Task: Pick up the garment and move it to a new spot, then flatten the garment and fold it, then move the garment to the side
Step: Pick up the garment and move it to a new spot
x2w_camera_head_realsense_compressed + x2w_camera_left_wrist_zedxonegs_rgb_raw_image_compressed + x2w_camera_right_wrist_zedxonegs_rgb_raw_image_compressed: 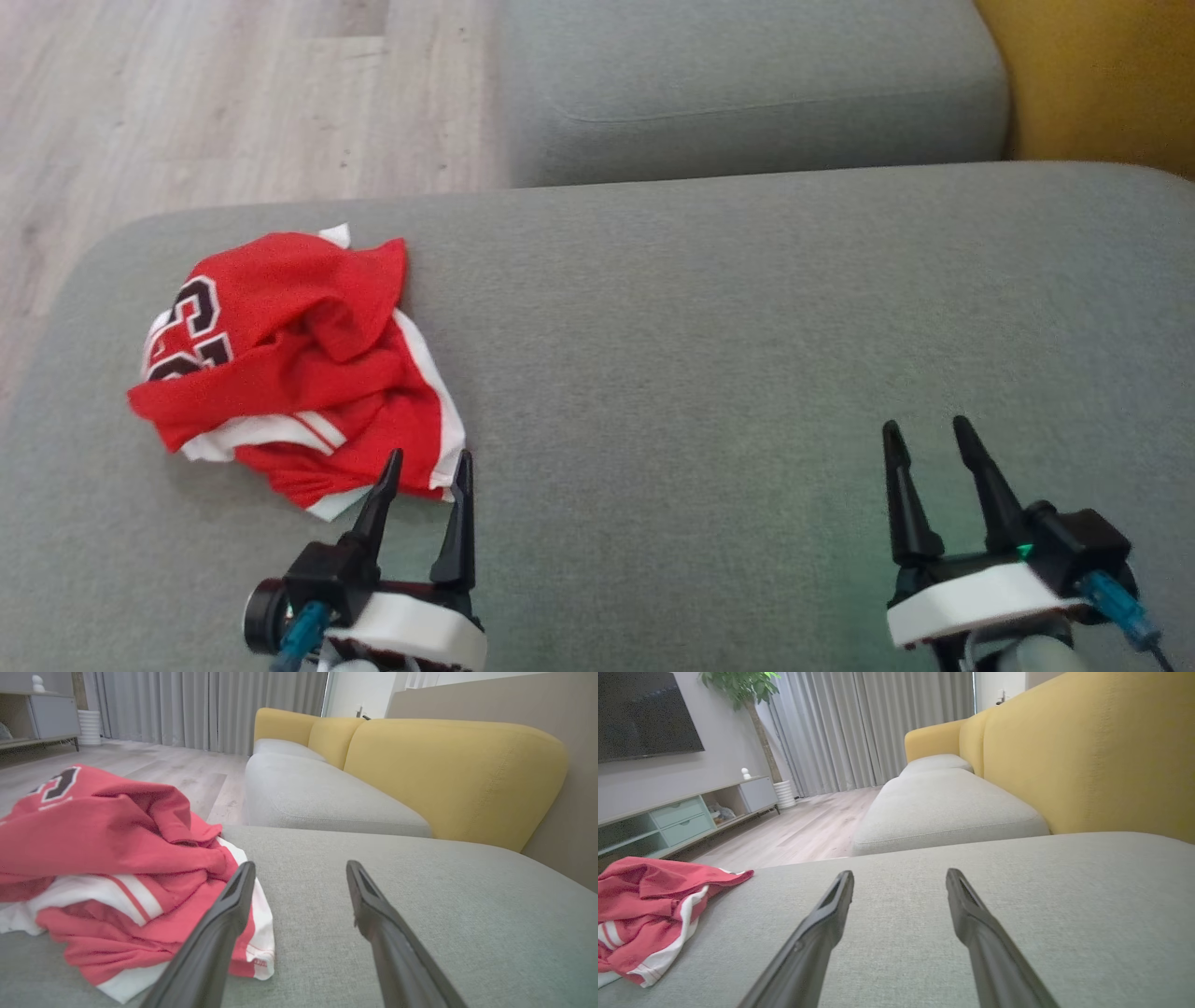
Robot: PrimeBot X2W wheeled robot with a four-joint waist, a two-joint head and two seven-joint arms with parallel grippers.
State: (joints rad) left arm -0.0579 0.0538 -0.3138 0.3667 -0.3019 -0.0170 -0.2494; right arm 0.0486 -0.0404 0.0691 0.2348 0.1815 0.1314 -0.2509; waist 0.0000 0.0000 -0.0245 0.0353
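You had the garment [289, 364] lying crumpled at the left end of the grey seat cushion [747, 327], its white-trimmed near hem just beside your left gripper [429, 456], whose fingers stood wide apart and held nothing. Your right gripper [926, 425] was equally wide and empty, well apart from the cloth over bare cushion. To lift cleanly, you likely needed to set the left fingers astride a thick fold rather than the thin hem, then close fully before raising.
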